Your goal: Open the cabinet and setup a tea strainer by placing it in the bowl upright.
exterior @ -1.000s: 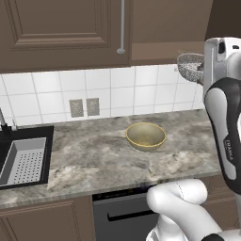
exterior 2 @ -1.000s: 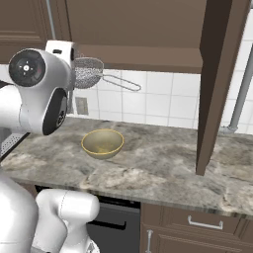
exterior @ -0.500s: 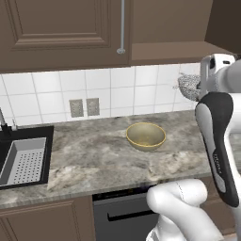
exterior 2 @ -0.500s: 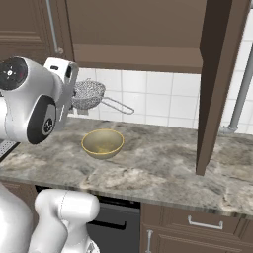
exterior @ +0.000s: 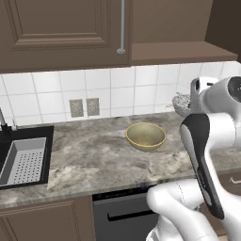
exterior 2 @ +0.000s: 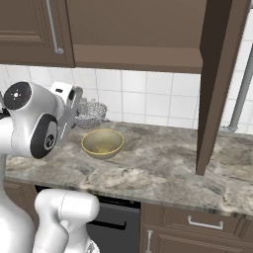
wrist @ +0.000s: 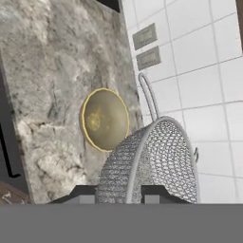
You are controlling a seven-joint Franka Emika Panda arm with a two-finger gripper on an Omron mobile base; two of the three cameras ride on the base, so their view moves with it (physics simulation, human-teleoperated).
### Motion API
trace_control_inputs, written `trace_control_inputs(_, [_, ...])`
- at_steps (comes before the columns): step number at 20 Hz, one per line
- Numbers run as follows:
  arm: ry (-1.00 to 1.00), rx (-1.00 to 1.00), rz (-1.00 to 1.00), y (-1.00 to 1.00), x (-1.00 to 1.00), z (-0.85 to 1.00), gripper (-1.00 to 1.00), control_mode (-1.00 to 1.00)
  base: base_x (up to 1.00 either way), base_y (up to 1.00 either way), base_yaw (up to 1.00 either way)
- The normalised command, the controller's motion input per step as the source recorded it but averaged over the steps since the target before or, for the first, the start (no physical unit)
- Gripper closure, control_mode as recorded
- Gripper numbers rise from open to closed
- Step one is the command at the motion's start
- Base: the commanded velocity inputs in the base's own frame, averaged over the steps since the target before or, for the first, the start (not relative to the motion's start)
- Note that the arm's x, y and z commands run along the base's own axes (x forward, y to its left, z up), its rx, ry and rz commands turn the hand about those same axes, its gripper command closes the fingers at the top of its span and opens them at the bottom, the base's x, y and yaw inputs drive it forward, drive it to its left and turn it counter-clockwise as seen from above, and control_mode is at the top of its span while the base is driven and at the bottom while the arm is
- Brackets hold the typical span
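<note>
The tea strainer (wrist: 156, 159), a silver mesh basket with a thin wire handle, sits between my fingertips (wrist: 153, 191), and my gripper (wrist: 118, 193) is shut on it. It hangs just over the counter near the tiled wall, roughly upright. The mustard-yellow bowl (wrist: 105, 118) stands empty on the counter beyond it. In the base views the tea strainer (exterior: 180, 104) (exterior 2: 92, 110) is behind the bowl (exterior: 146, 135) (exterior 2: 102, 142), beside my gripper (exterior 2: 80, 109). The dark cabinet has one door (exterior 2: 217, 84) swung open, its shelf (exterior: 181, 51) bare, and the other door (exterior: 61, 33) closed.
A black sink with a grey perforated tray (exterior: 26, 161) lies at the counter's left end. Two wall outlets (exterior: 84, 107) sit on the white tiles. The open door (exterior 2: 217, 84) hangs over the counter's right side. A grey pipe (exterior 2: 241, 94) runs down the far right.
My arm has come down from cabinet-shelf height to just above the counter, carrying the tea strainer with it. The bowl has not moved.
</note>
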Motion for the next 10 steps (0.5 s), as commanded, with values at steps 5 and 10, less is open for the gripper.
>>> trace_control_inputs(5, [0.14,0.01,0.0,0.0,0.34,-0.48,1.0,-1.0,0.0,0.0,0.0])
trace_control_inputs(10, [0.15,0.0,-0.08,0.06,0.29,-0.39,1.0,-1.0,0.0,0.0,0.0])
